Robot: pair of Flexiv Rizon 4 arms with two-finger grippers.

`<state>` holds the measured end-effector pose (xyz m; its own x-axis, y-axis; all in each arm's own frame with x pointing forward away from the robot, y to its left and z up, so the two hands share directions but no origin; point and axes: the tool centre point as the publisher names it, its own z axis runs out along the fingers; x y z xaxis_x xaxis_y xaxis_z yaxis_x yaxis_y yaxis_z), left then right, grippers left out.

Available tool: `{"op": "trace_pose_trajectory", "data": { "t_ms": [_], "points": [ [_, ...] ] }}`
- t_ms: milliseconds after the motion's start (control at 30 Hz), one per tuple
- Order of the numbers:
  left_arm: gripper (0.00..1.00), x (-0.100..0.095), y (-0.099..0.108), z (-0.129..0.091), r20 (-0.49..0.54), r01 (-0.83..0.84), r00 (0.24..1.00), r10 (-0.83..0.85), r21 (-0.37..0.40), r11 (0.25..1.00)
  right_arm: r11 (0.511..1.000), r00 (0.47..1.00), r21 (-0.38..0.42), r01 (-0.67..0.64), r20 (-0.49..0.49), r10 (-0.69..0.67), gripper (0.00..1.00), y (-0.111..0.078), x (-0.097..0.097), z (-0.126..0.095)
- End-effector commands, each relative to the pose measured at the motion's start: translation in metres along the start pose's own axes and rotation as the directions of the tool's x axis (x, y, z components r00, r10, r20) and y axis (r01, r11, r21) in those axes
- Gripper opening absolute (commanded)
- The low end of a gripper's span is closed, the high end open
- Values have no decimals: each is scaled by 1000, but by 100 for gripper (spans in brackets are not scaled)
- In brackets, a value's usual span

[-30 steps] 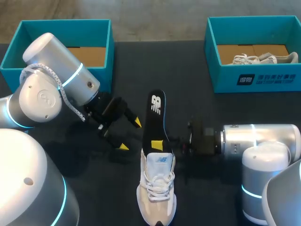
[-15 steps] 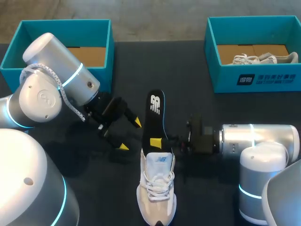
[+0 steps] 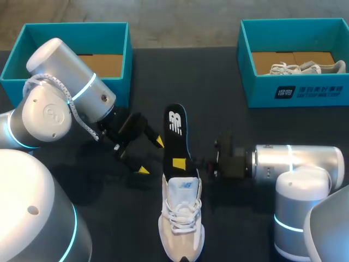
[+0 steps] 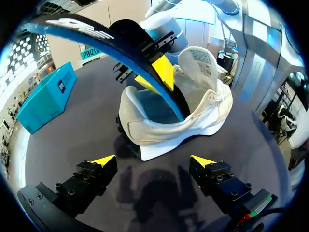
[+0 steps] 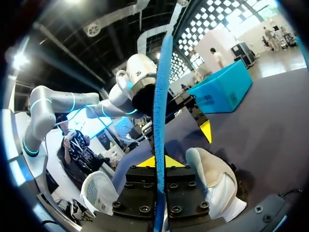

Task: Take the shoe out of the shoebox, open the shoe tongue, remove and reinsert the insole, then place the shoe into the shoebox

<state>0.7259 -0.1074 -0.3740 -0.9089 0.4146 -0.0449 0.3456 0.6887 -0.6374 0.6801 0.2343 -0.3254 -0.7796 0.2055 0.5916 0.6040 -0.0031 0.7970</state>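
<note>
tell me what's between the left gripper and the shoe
Nothing: in the left wrist view only bare table lies between the left gripper and the shoe.

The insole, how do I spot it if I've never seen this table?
Find the dark table and the white shoe in its middle, near the robot. Sticking out of the shoe's opening, pinched by the right gripper, is the insole. It is the only long, flat, black strip with a blue edge and a white mark.
</note>
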Motion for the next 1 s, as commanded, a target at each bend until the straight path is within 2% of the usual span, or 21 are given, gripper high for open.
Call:
{"op": "trace_pose_trajectory", "data": {
  "t_ms": [33, 500, 833, 1000],
  "points": [
    [100, 0, 0, 1, 0, 0, 1000, 0, -4, 1000, 999, 1000, 23, -29, -11, 29, 0, -4, -5, -2],
    [100, 0, 0, 1, 0, 0, 1000, 0, -4, 1000, 992, 994, 61, -113, 5, 113, 0, -24, -4, -9],
    [100, 0, 0, 1, 0, 0, 1000, 0, -4, 1000, 979, 988, 134, -153, -15, 156, 0, -42, 1, -4],
    [100, 0, 0, 1, 0, 0, 1000, 0, -4, 1000, 976, 987, 147, -159, -16, 163, 0, -43, 2, -3]
  ]
}}
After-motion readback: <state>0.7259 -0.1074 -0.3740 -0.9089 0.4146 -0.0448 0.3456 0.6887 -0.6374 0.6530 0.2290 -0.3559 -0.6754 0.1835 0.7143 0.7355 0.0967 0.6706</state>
